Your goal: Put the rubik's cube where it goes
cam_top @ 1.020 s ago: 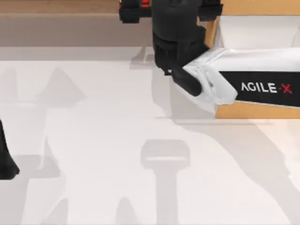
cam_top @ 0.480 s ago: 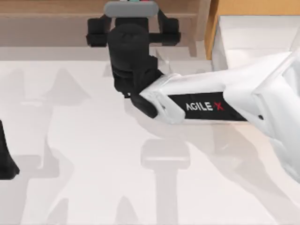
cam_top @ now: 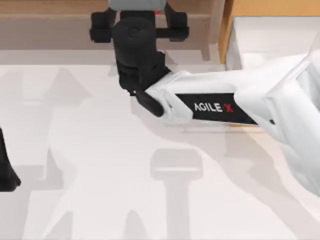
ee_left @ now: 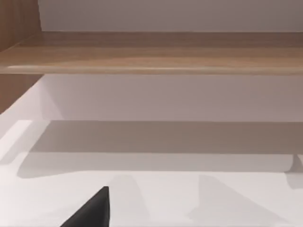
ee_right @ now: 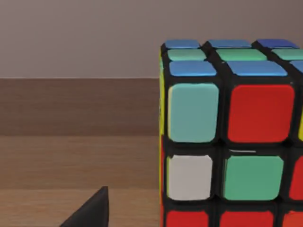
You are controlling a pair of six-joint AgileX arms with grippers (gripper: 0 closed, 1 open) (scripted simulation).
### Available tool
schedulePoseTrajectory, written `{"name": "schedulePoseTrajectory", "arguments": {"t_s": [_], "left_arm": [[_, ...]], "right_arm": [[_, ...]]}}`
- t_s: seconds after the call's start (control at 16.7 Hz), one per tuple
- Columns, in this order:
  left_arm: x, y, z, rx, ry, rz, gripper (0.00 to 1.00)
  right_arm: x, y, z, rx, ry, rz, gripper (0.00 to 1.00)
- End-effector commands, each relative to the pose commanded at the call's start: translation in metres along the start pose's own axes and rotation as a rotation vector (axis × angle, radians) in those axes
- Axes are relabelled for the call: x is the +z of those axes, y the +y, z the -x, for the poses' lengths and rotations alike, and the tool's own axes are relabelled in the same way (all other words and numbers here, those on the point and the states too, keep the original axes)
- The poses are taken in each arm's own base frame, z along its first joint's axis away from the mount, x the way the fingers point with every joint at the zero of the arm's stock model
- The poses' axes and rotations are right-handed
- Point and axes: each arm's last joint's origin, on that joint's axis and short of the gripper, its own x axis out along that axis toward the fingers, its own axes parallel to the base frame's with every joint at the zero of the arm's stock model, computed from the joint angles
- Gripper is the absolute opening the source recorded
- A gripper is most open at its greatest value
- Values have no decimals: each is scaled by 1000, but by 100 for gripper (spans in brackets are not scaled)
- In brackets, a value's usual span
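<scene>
The right arm (cam_top: 215, 105), white with a black band, was stretched from the right side of the white bench (cam_top: 100, 165) toward its far edge, and its black wrist was seen from above near the middle of that edge. The right claw (cam_top: 139, 20) was reached out over a wooden shelf (cam_top: 50, 15) running along the back, its two black fingers (cam_top: 102, 27) spread wide to either side of a grey part. In the right wrist view the rubik's cube (ee_right: 227, 137) was seen very close, with teal, red, white and green stickers on the facing side and blue ones on top, and brown wooden boards lay behind it. A black fingertip (ee_right: 92, 210) was seen apart from the cube in that view, and no contact with the cube could be made out. A pale open box with wooden sides (cam_top: 227, 35) stood at the back right. The left claw (cam_top: 6, 170) was parked at the bench's left edge; whether its fingers were apart or together could not be told. In the left wrist view a wooden shelf board (ee_left: 151, 56) was seen above the white surface.
</scene>
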Motion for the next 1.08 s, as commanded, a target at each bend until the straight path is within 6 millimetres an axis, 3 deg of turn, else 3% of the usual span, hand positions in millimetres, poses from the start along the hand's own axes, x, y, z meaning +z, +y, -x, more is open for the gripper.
{"name": "schedulePoseTrajectory", "arguments": {"t_s": [0.36,0.66,1.08], "left_arm": [[0,0,0,0,0,0,100],[0,0,0,0,0,0,100],[0,0,0,0,0,0,100]], "right_arm": [[0,-1,-37,0,0,0,100],[0,-1,-41,0,1,0,100],[0,-1,-41,0,1,0,47]]}}
